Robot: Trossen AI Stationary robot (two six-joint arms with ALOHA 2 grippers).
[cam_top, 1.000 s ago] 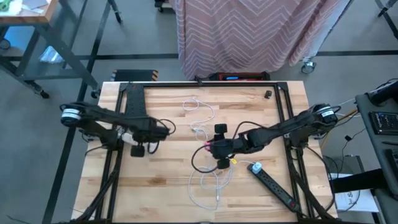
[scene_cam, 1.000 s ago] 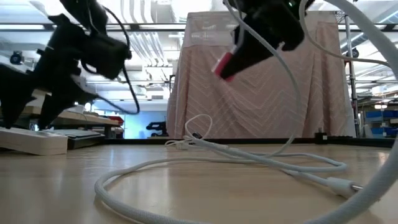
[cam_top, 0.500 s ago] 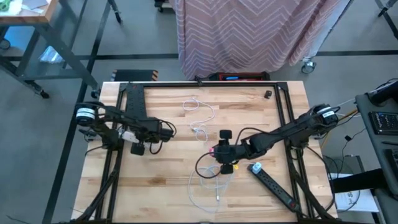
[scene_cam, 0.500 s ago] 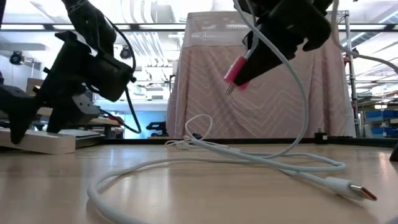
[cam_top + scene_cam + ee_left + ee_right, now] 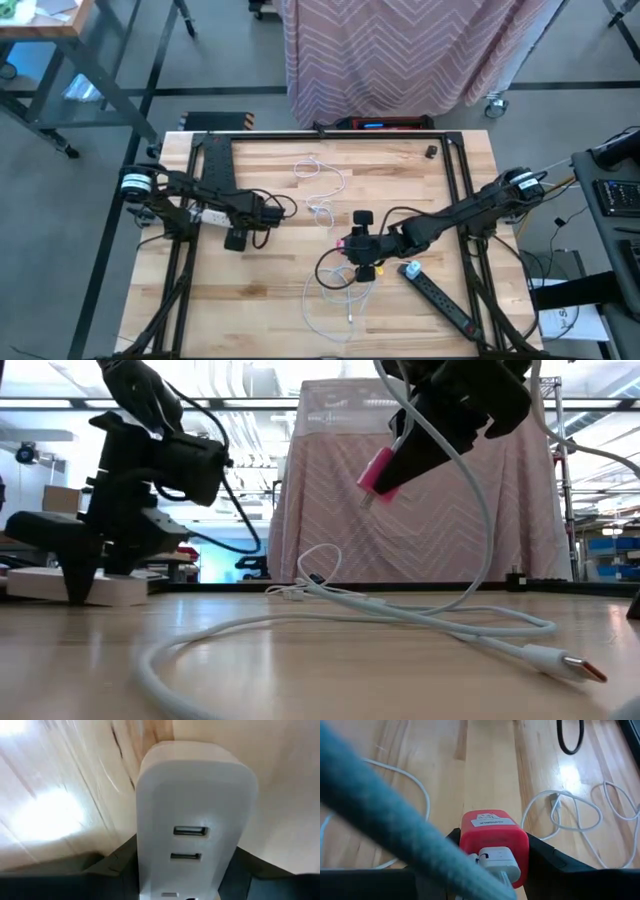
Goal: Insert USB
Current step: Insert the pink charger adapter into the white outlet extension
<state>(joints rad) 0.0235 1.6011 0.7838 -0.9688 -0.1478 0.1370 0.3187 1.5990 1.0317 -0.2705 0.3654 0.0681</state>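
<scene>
Above mid-table: right gripper (image 5: 352,246) clamps red USB plug (image 5: 494,842); left gripper (image 5: 236,222) grips white charger (image 5: 192,820); align plug squarely with port.

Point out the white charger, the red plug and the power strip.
white charger (image 5: 192,810), left wrist view, on its port face above the two slots.
red plug (image 5: 493,837), right wrist view, on its red body.
power strip (image 5: 440,297), high view, on its black body.

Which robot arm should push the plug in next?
Probably the right: its gripper holds the pink plug in the air. The left gripper clamps the white charger, ports showing, so it should steady it.
</scene>
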